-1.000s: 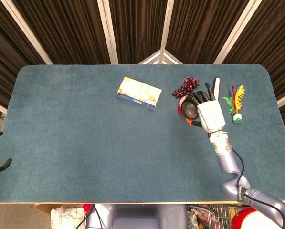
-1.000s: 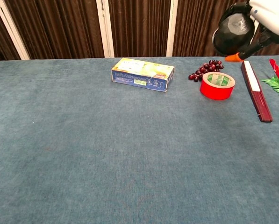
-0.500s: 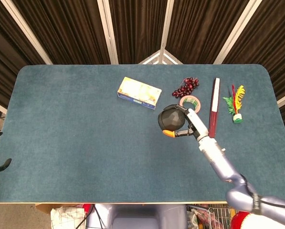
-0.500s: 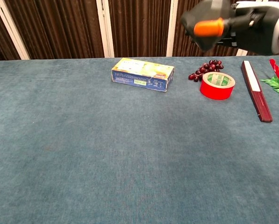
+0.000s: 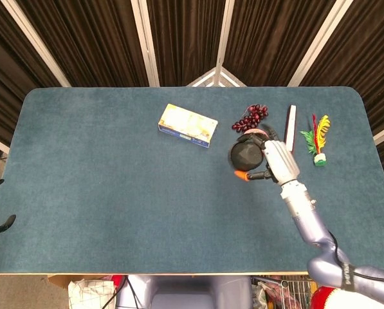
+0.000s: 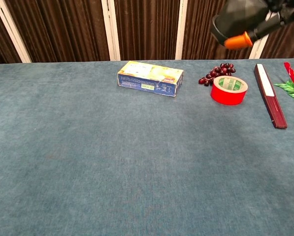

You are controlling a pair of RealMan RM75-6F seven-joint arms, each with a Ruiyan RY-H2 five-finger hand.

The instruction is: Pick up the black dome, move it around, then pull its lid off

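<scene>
Right hand (image 5: 278, 161) grips the black dome (image 5: 246, 154), holding it in the air above the desk (image 5: 101, 187), over the right-centre area near the red tape roll (image 6: 229, 90). Orange nub (image 6: 237, 40) at the dome's underside is the hand's thumb tip. In the chest view the dome sits at the top edge, partly cut off, and the hand is mostly out of frame, only dark fingers (image 6: 279, 7) visible. From the head view the tape roll is nearly all hidden under the dome and hand. Can't make out a lid seam on the dome. Left hand's dark fingers visible at the left edge of the head view. Resting on the desk: yellow-and-blue box (image 5: 188, 125), grape bunch (image 5: 250, 118), dark red folded fan (image 6: 269, 95), feather shuttlecock (image 5: 316, 140), cut off at the right edge in the chest view.
</scene>
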